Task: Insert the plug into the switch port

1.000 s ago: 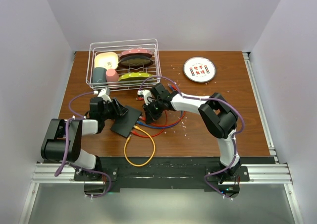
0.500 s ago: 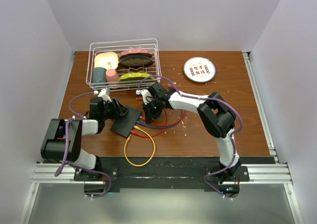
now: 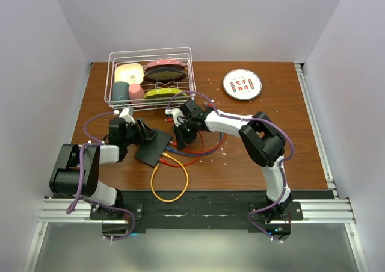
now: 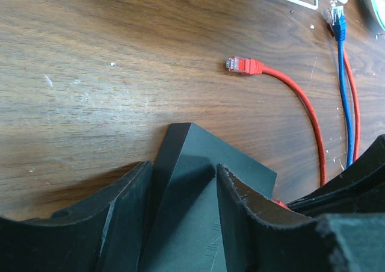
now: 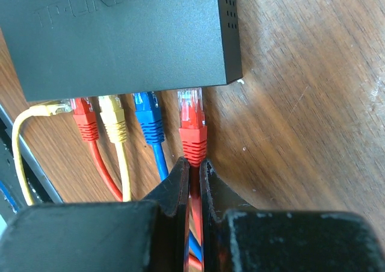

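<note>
While at switch [image 5: 120, 37] edge, red plug [image 5: 192, 120]

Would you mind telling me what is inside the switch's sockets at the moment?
A red plug, a yellow plug and a blue plug sit in the switch. The right pincer holds a second red plug at its edge, clear tip showing. The sockets themselves are hidden.

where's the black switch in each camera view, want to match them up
top external: the switch sits centre-left, between the two arms.
left wrist: bottom centre, between the fingers of the left end effector.
right wrist: across the top, just beyond the red plug pinched by the right end effector.
shared landmark: the blue cable, in all three views.
</note>
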You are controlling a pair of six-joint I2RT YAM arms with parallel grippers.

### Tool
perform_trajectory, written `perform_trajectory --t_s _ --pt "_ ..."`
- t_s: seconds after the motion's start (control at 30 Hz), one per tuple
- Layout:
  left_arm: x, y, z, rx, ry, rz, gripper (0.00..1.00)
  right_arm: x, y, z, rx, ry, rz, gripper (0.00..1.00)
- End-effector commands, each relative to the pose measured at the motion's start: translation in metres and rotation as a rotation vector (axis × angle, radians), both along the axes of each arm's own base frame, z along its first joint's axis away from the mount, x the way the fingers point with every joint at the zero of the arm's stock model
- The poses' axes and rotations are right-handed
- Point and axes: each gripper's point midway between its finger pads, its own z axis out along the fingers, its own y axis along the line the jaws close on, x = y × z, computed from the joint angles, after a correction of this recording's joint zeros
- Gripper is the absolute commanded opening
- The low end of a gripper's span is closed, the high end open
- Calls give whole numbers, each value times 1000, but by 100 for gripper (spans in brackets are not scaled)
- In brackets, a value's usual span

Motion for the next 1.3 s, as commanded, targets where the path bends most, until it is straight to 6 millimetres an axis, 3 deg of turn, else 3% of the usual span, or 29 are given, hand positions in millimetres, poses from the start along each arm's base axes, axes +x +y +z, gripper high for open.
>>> perform_trajectory --t_s 0.0,0.37,0.57,0.87,1.13,1.27 --pt "-7 -6 -6 -29 35 -25 54 -9 -4 -19 -48 45 28 0" --pt "-6 -5 -6 -25 40 -18 59 -21 -1 -19 -40 65 111 0" --pt "-6 -7 -5 -31 37 -29 58 -12 -1 -20 -59 38 49 0" --pt "-13 -15 -4 -65 44 -74 46 6 14 -16 22 -17 -84 0" --pt "-23 -23 -3 -114 63 -101 37 7 19 -19 38 -28 -100 0" --pt "-30 -28 -10 -137 96 -131 37 9 22 -17 47 -42 -104 0"
